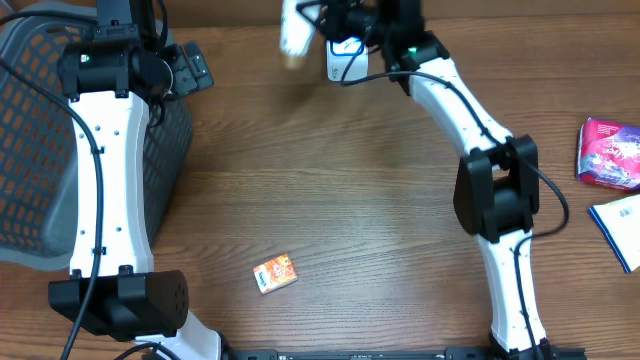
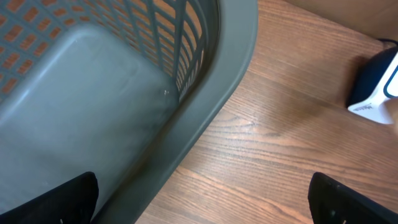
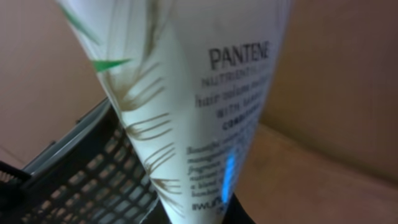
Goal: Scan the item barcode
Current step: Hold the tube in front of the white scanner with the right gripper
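The item is a white Pantene tube with printed text, held up at the table's far edge by my right gripper, which is shut on its lower end. In the right wrist view the tube fills the frame, with a blue streak of light on its print just above the gripper. A white and blue scanner stands just right of the tube and shows at the right edge of the left wrist view. My left gripper hangs open and empty by the basket, one finger over it and one over the table.
A grey mesh basket fills the left side, its rim crossing under my left gripper. A small orange box lies near the front middle. At the right edge lie a purple packet and a blue and white pack.
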Controlling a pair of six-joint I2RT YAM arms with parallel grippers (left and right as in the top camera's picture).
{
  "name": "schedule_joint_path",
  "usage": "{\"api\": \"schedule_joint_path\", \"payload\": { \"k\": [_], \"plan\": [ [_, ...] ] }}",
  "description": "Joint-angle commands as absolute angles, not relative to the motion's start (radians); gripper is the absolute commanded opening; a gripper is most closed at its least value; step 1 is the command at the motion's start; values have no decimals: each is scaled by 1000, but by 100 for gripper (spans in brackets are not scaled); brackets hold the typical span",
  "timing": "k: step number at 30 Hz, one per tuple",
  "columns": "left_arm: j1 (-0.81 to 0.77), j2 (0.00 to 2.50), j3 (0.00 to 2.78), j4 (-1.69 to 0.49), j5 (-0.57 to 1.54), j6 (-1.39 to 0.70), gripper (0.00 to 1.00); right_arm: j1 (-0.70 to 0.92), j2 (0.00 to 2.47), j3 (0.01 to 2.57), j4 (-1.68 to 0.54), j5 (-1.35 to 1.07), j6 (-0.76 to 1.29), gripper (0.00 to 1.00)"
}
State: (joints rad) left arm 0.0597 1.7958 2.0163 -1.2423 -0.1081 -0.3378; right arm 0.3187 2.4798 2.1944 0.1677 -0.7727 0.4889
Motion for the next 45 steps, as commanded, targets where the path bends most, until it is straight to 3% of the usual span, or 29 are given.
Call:
{"api": "schedule_joint_path", "payload": {
  "k": [1, 8, 37, 45],
  "plan": [
    [59, 1807, 2017, -1245, -104, -337, 100, 260, 2613, 2212, 442, -854, 800, 4],
    [59, 1807, 2017, -1246, -104, -337, 100, 235, 2750, 2212, 774, -783, 1041, 4],
    [59, 1807, 2017, -1245, -104, -337, 100, 179, 2753, 2212, 686, -678, 912, 4],
    [59, 1807, 2017, -1246, -104, -337, 100, 179, 2728, 2306, 1033, -947, 1117, 4]
  ]
}}
